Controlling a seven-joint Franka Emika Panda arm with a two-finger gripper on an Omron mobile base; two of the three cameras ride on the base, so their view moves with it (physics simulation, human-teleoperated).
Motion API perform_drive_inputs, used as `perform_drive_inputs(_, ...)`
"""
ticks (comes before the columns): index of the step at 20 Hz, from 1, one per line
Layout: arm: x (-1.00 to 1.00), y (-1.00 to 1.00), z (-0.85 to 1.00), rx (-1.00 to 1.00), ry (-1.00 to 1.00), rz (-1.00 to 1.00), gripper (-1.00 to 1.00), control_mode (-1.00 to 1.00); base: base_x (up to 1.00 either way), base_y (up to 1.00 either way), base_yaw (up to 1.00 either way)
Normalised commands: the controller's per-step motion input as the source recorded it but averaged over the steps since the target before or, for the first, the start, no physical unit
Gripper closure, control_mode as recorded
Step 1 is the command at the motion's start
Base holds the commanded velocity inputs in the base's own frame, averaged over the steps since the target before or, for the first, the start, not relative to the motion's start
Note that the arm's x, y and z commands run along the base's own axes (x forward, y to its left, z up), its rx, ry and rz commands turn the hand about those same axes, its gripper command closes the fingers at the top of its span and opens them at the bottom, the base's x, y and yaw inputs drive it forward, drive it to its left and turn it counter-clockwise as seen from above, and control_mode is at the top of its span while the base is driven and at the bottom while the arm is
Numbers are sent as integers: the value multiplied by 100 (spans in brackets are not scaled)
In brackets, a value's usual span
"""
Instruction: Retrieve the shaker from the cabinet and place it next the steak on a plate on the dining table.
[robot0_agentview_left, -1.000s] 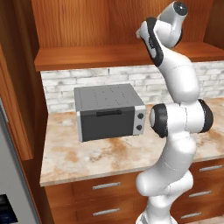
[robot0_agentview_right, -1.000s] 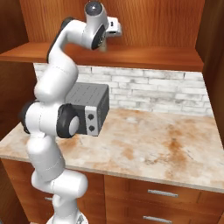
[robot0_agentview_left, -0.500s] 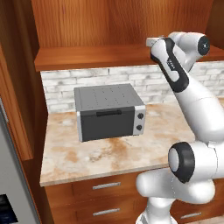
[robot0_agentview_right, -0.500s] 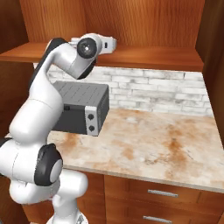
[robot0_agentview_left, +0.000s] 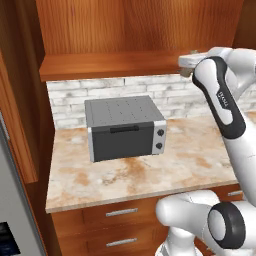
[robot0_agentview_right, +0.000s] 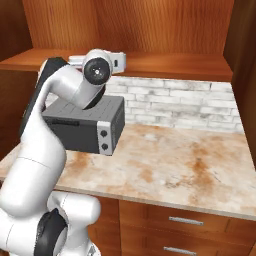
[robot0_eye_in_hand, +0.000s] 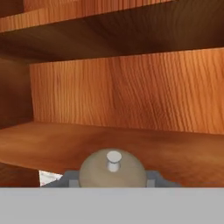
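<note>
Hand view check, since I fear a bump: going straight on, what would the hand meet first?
Probably the cabinet back panel; above the held shaker the shelf looks free, though depth is unclear.

1 shaker (robot0_eye_in_hand: 113, 169), 1 toaster oven (robot0_agentview_left: 124, 127) with 2 knobs at 3 o'clock on its front, 1 cabinet shelf (robot0_agentview_left: 110, 65), 1 counter (robot0_agentview_right: 170, 170), 3 drawer handles visible.
</note>
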Motion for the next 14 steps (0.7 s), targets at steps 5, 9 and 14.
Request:
perform_drive_inputs(5,-100,5,8,-8,9,9,100,-100,0,0,0)
perform_drive_inputs(9,-100,6,-2,-5,-3,-12,100,-100,0,0,0)
perform_drive_inputs(14,-100,30,-51,0,1,-23,100,-100,0,0,0)
